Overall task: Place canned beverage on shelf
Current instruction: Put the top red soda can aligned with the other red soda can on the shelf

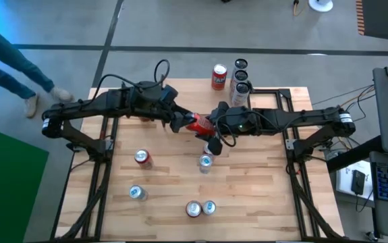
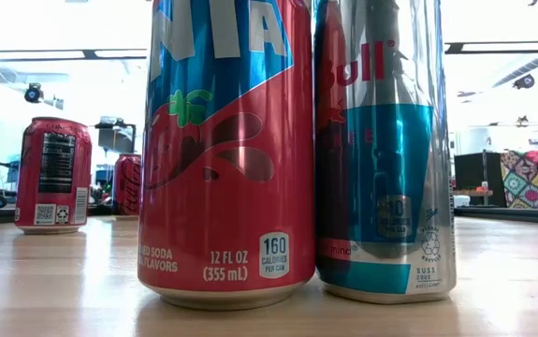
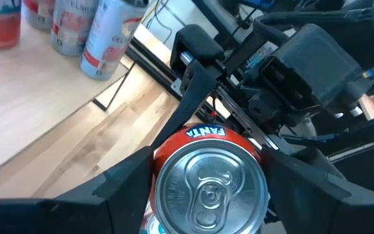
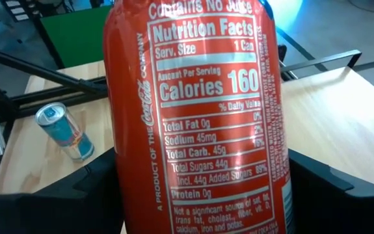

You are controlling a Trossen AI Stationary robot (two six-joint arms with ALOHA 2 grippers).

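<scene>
Grey floor surrounds the wooden table (image 1: 247,196), and at its far edge a red can (image 1: 219,77) stands next to some slim silver cans (image 1: 239,86). Both arms meet over the middle of the table. Between them is an orange-red Fanta can (image 1: 198,124), lifted off the wood and tilted. The left gripper (image 1: 180,123) has its fingers on both sides of this can, near the top end; in the left wrist view the silver lid with the tab (image 3: 207,188) sits between the two dark fingers (image 3: 125,179). The right gripper (image 1: 210,127) is clamped on the same can from the other side, and its wrist view shows the nutrition label (image 4: 203,117) filling the gap between its fingers. Thus both grippers hold one can together. Six more cans stand on the near half of the table, two of them touching each other (image 1: 200,208). I cannot make out the shelf clearly. At the left of the high view a person's legs (image 1: 11,64) are on the floor.
</scene>
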